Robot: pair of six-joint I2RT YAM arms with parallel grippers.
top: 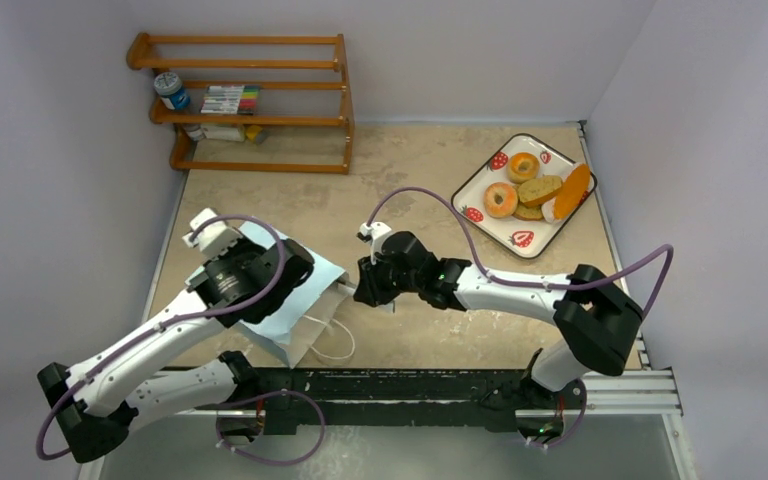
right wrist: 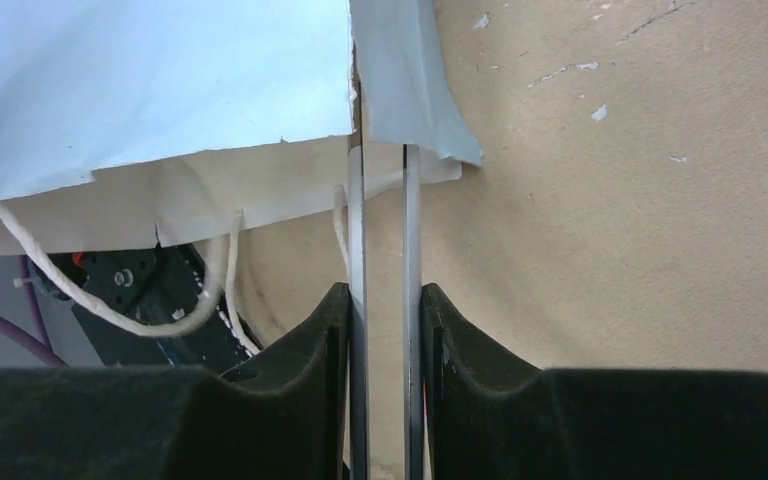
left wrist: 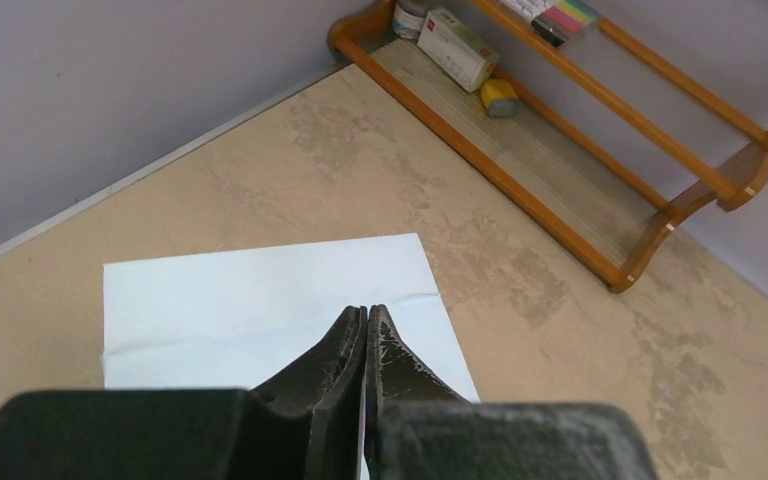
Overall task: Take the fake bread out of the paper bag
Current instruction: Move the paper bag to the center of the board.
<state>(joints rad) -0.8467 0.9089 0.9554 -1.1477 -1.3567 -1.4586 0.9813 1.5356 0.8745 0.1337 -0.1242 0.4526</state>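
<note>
Firstly, left wrist view: the left claw [left wrist: 367,312] has its fingers [left wrist: 335,355] pressed together, tips touching. Whether any paper is caught between them cannot be told. The pale blue bag [left wrist: 260,290] lies flat on the counter [left wrist: 580,340], under the claw and reaching just ahead of its tips. A wooden shelf [left wrist: 560,150] stands well beyond the claw, ahead and to its right, against the wall.

Next, right wrist view: the right claw [right wrist: 380,295] holds a pair of metal tongs at the bag's mouth, and their two thin arms run between the fingers. The blue outer face spreads ahead of the claw and to its left, with the whitish-tan lining showing below it. White cord handles [right wrist: 110,310] loop near the claw, on its left.

Lastly, top view: the bag lies flat between the two claws, the left one over its closed end and the right one at its open mouth. The bread [top: 535,190], comprising two bagel rings, slices and a baguette, rests on a strawberry-patterned tray [top: 490,225]. This tray is well apart from both claws, behind the right one, towards the far right corner of the counter.
</note>
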